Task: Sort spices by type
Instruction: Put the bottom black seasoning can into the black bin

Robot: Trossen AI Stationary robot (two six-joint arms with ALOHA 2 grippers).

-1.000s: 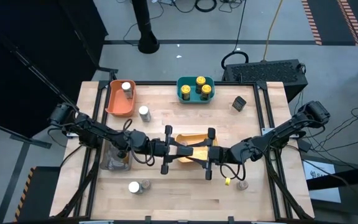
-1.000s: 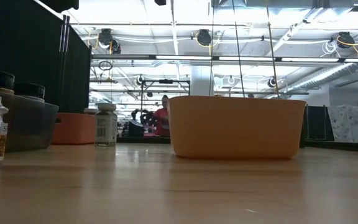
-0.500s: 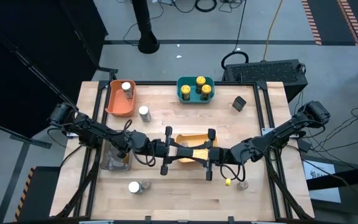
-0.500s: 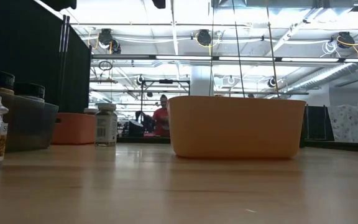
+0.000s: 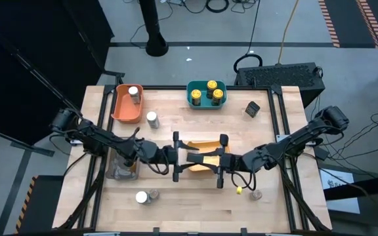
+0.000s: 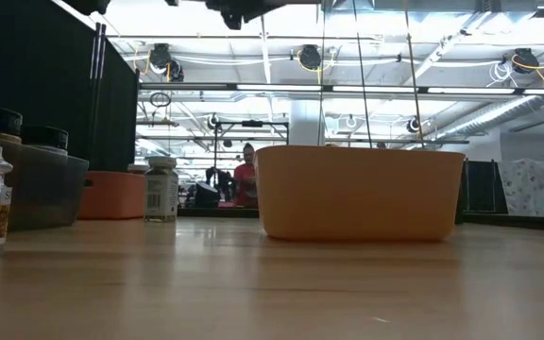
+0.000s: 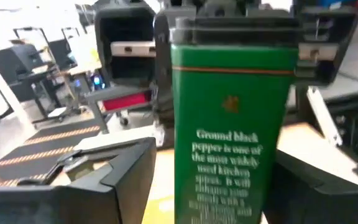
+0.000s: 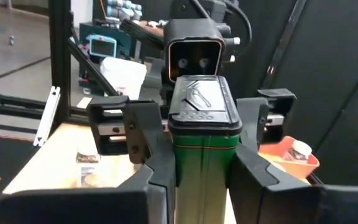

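A handover was in progress above the yellow bin (image 5: 202, 157) at the middle of the tabletop (image 5: 195, 206). The two arms met there tip to tip, the left gripper (image 5: 179, 159) reaching in from the left and the right gripper (image 5: 219, 162) from the right. Between them was a green black-pepper tin (image 8: 202, 149) with a black flip lid. In the right wrist view the right gripper's fingers (image 8: 148, 140) pinched the tin on both sides, while the left gripper's fingers (image 7: 120, 168) stood spread, clear of the tin's sides.

I judged that the left arm had just let go and the right one now carried the tin. The next move called for the left gripper to back away without knocking the tin, then for the right arm to carry it to whichever bin suited pepper.

Elsewhere, yellow-lidded jars (image 5: 211, 91) sat in the teal bin (image 5: 194, 99) at the far edge, one jar (image 5: 134, 92) was in the orange bin (image 5: 120, 111), and loose jars (image 5: 147, 196) waited near the front left.
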